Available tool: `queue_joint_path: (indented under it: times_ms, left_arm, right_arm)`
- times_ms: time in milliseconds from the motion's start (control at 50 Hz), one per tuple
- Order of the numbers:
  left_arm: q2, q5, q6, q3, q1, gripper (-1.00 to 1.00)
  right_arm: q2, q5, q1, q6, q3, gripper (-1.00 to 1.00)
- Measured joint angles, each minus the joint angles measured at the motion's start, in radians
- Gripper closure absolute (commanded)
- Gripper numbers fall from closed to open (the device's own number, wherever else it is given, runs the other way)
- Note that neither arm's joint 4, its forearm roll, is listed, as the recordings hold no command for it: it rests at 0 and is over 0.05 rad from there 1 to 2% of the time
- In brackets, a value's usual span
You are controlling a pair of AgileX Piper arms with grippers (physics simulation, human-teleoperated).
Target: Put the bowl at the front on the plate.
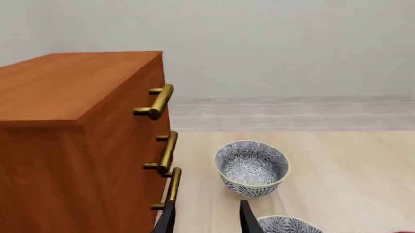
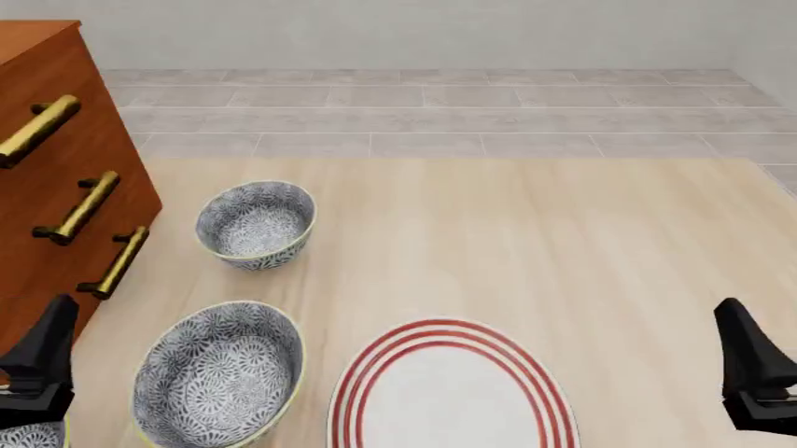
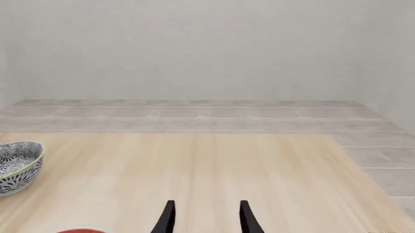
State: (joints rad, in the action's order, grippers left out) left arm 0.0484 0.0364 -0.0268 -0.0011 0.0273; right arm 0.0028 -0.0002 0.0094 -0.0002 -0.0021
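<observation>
A pale wooden tabletop (image 2: pixel 524 243) is stretching out toward a grey tiled floor and a plain wall, with an orange-brown chest of drawers (image 2: pixel 50 187) with brass handles standing at its left edge. Nothing is being carried yet. The left gripper (image 1: pixel 206 218) is hanging with its fingers apart and empty, and the right gripper (image 3: pixel 206 218) is likewise waiting spread and holding nothing. The bowl at the front (image 2: pixel 219 375) is sitting just left of the plate (image 2: pixel 451 390), not on it. A second patterned bowl (image 2: pixel 257 222) is resting farther back. A sliver of a third bowl (image 2: pixel 28 436) is showing at the bottom left corner. By my judgement, the whole task is remaining: reaching, grasping, lifting and placing.
</observation>
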Motion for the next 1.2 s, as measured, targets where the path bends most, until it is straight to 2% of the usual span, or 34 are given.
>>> queue_joint_path:
  times_ms: [420, 720, 1000, 1200]
  left_arm:
    - [-0.039, -0.060, 0.027, -0.004, -0.045, -1.00]
    - [-0.046, -0.072, -0.023, 0.000, -0.095, -1.00]
    - [0.271, 0.027, -0.041, -0.193, -0.111, -1.00]
    - [0.402, 0.018, -0.028, -0.296, -0.147, -1.00]
  right_arm:
    - [0.002, 0.000, -0.008, -0.001, -0.001, -1.00]
    - [0.002, 0.000, -0.009, -0.001, -0.001, -1.00]
    - [0.002, 0.001, -0.010, -0.001, -0.002, -1.00]
    - [0.003, 0.000, -0.010, 0.000, -0.002, -1.00]
